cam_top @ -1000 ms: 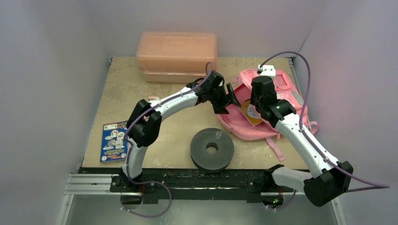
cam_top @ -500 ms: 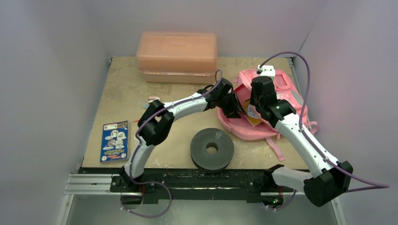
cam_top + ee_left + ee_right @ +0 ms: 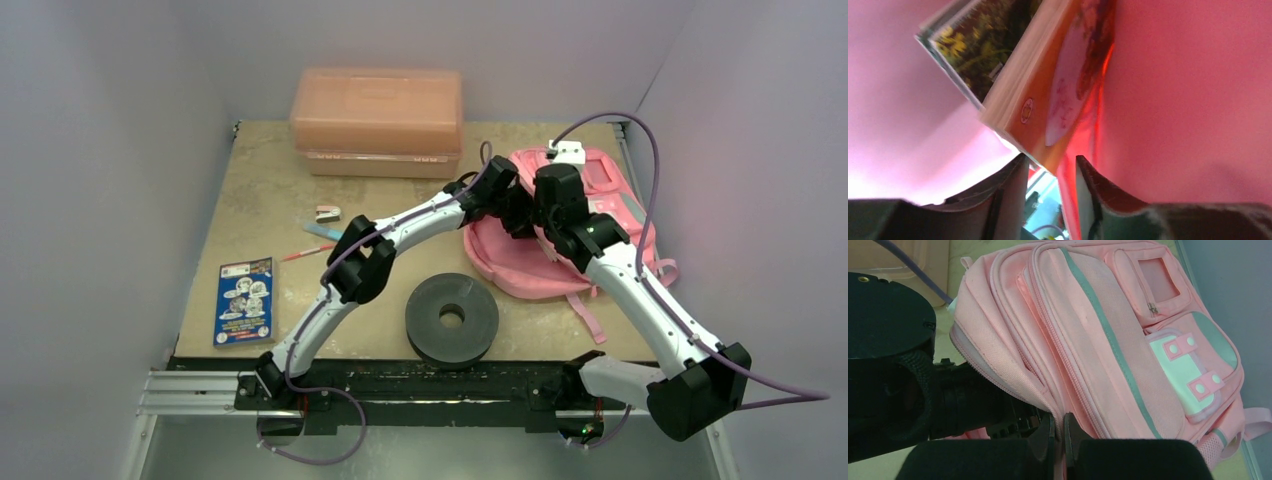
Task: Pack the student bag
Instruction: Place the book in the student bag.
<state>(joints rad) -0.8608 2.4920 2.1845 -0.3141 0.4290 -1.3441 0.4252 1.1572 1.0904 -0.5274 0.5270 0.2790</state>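
The student bag [image 3: 510, 262] lies on the surface [image 3: 270, 190], with the salmon box [image 3: 377, 110] just off its far-left corner. The right pincer [image 3: 1058, 432] is clenched on the bag's zip edge. The left pincer [image 3: 1050, 172] is inside the bag's mouth, flanking the corner of an orange book [image 3: 1048, 115]; whether it grips, I cannot tell. A green-covered book [image 3: 978, 45] lies against the orange one, also inside the bag.

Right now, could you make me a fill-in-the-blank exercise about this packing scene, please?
The right pincer is shut on the ____ student bag.
The blue booklet lies on the robot's ____ side.
The black roll has a ____ in its middle.
The left pincer faces an ____ book inside the student bag.
Missing words: pink; left; hole; orange.
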